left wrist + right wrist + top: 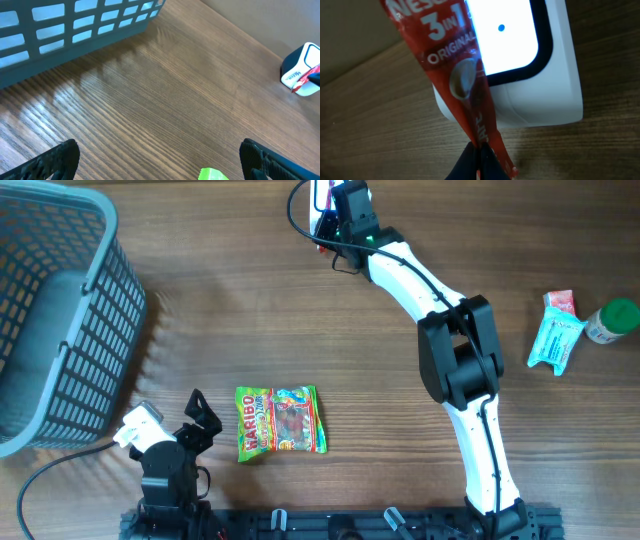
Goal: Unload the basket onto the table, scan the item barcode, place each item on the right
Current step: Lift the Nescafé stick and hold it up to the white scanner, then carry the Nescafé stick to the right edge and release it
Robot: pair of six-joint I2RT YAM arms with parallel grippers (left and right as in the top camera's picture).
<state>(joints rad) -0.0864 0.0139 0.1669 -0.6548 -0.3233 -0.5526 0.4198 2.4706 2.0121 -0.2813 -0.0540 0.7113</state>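
Right now we have our right gripper (pixel 479 161) pinched tight on the lower end of a red coffee sachet (pixel 461 82), its two dark fingertips pressed together with the foil between them. The sachet rises at a slant across the front of the white barcode scanner (pixel 535 75), covering the left part of the scanner's lit window; we cannot tell whether the foil touches the housing. From overhead, our right arm stretches to the far edge of the wooden table (pixel 300 320), where the scanner stands. Our left gripper (pixel 205 418) sits low at the near edge with its jaws spread wide and nothing between them, just beside a green bag of gummy sweets (pixel 280 420) lying flat on the wood. A grey plastic basket (pixel 50 310) fills the far left corner. Well off to the right lie a teal packet (pixel 555 340) and, beside it, a green-capped bottle (pixel 612 320).
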